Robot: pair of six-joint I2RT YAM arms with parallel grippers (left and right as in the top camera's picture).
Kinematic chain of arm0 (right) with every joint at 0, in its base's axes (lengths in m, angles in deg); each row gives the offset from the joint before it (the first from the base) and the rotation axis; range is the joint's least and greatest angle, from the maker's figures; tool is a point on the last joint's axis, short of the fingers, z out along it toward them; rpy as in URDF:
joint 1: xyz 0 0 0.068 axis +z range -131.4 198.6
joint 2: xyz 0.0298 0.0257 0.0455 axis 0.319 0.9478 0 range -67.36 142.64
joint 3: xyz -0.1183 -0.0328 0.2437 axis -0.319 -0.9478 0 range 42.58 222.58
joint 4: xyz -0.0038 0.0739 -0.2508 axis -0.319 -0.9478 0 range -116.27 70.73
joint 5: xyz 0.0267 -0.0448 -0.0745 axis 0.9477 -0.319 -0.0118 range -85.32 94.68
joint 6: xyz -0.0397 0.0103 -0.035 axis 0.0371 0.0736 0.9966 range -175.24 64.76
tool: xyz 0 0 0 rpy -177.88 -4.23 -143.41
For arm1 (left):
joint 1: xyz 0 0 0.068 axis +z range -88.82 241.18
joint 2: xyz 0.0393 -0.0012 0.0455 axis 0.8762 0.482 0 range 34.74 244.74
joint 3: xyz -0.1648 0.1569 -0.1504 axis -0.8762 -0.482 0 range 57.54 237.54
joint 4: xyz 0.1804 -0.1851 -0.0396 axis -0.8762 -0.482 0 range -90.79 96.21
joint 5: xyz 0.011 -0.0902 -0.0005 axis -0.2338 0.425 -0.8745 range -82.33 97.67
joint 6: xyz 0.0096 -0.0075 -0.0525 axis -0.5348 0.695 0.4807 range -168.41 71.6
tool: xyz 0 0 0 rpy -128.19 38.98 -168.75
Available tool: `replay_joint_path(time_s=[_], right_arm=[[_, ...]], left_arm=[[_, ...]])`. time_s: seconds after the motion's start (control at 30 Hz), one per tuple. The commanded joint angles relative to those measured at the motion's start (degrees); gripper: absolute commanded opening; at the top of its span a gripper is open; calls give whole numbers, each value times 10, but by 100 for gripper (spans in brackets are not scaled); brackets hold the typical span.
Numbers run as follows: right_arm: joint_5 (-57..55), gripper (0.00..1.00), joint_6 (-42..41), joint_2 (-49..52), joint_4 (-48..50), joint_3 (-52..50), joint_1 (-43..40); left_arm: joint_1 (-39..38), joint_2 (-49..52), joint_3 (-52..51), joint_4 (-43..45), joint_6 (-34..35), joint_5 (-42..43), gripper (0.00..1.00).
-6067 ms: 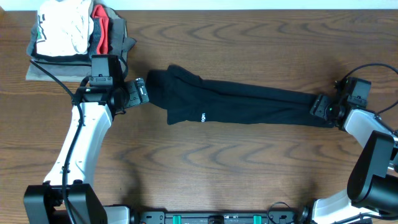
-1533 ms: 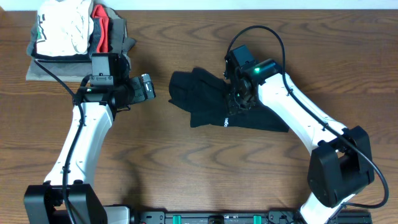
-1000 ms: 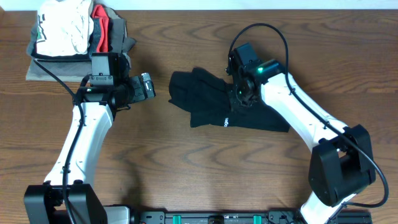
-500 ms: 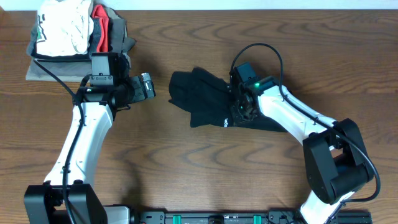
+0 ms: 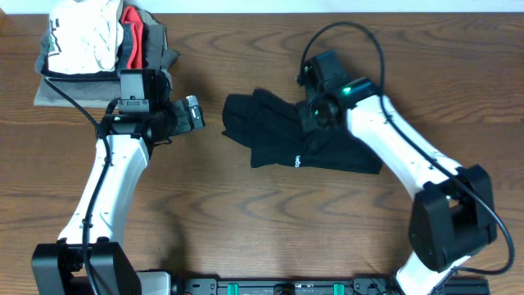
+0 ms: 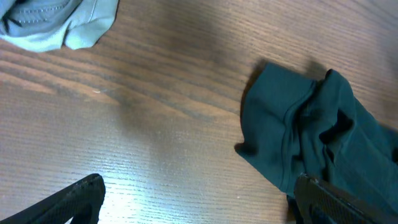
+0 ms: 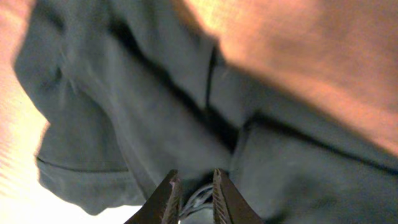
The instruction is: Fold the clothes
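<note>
The black T-shirt [image 5: 282, 135] lies in a folded bunch at the table's middle, its small white logo [image 5: 298, 161] near the front edge. My right gripper [image 5: 314, 113] hovers over the shirt's back right part. In the right wrist view its fingers [image 7: 193, 196] stand almost together with only a thin gap, and the dark fabric [image 7: 124, 112] lies below them. My left gripper [image 5: 195, 114] is open and empty, a little left of the shirt. In the left wrist view [image 6: 199, 208] the shirt's left end [image 6: 298, 124] lies ahead to the right.
A pile of clothes sits at the back left: a white printed garment [image 5: 86, 33], a red one [image 5: 131, 37] and an olive-grey folded one [image 5: 57, 92]. The olive-grey cloth [image 6: 56, 22] also shows at the top left of the left wrist view.
The shirt, stretched long six seconds ago, now lies doubled over to the left. In the last half second my right gripper lifted off it and moved back. The left arm has not moved.
</note>
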Motion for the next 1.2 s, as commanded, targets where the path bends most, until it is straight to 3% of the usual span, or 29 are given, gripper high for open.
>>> replay_joint_path(time_s=[0.0, 0.17, 0.57, 0.87, 1.17], right_arm=[[-2, 17, 10, -11, -10, 8, -21], [-11, 14, 10, -7, -31, 5, -31], [-13, 17, 14, -27, -62, 6, -63], [-14, 20, 14, -68, -73, 6, -88], [-28, 23, 23, -72, -64, 6, -98]], left_arm=[[-1, -3, 10, 7, -15, 1, 98], [-1, 13, 10, 13, -84, 46, 98], [-2, 203, 46, 133, -209, 329, 99], [-20, 258, 76, 125, -234, 341, 100], [-55, 271, 76, 126, -231, 214, 98]])
